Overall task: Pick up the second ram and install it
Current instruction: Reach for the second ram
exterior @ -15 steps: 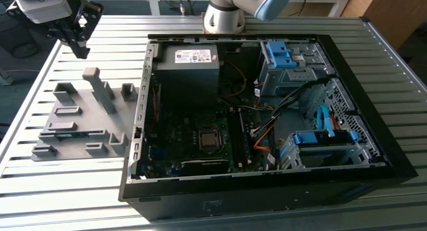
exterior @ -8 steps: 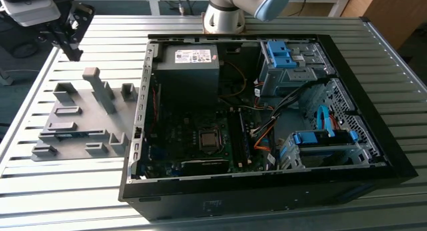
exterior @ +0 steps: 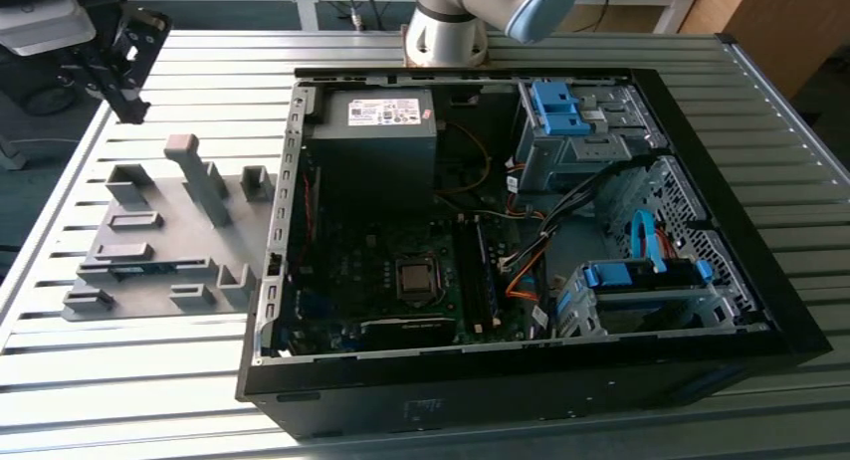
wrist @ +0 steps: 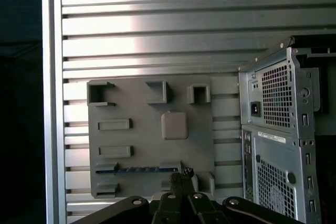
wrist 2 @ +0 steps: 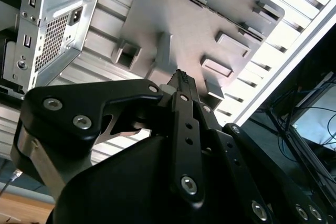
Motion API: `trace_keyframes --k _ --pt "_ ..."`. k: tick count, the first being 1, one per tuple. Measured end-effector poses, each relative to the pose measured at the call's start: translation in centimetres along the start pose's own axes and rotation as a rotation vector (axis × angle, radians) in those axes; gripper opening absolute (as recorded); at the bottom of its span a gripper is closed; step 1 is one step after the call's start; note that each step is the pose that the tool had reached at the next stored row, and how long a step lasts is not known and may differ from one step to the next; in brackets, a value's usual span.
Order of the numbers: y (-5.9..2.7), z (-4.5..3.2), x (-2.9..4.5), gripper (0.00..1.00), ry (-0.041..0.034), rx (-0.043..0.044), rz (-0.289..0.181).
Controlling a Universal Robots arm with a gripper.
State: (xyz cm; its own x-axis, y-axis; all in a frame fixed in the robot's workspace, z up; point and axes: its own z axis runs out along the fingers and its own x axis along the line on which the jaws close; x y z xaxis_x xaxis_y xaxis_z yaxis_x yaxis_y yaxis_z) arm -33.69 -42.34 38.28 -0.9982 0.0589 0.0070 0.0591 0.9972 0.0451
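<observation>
One second ram (wrist: pixel 139 169), slotted in the grey holder tray (wrist: pixel 152 129), lies below your fingers (wrist: pixel 177 187) (clenched together, gripping nothing).

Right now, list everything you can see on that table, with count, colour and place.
Thin flat ram stick: one, blue-green, lying in a slot of the tray.
Slotted plastic holder tray: one, grey, on the table, at the exterior view's left of the case.
Open computer case: one, black, on the table.
Plastic drive-bay clips: two, bright blue, inside the case.
Slatted metal table: one, silver, under everything.
Robot arm: one, pale grey, based beyond the case.
Gripper: one, black, shut and empty, aimed at the tray.
</observation>
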Motion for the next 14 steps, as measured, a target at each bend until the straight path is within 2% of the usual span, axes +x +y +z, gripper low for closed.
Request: trace_keyframes --k 14 --pt "-0.15 0.07 2.29 0.11 -0.0001 -0.0001 0.000"
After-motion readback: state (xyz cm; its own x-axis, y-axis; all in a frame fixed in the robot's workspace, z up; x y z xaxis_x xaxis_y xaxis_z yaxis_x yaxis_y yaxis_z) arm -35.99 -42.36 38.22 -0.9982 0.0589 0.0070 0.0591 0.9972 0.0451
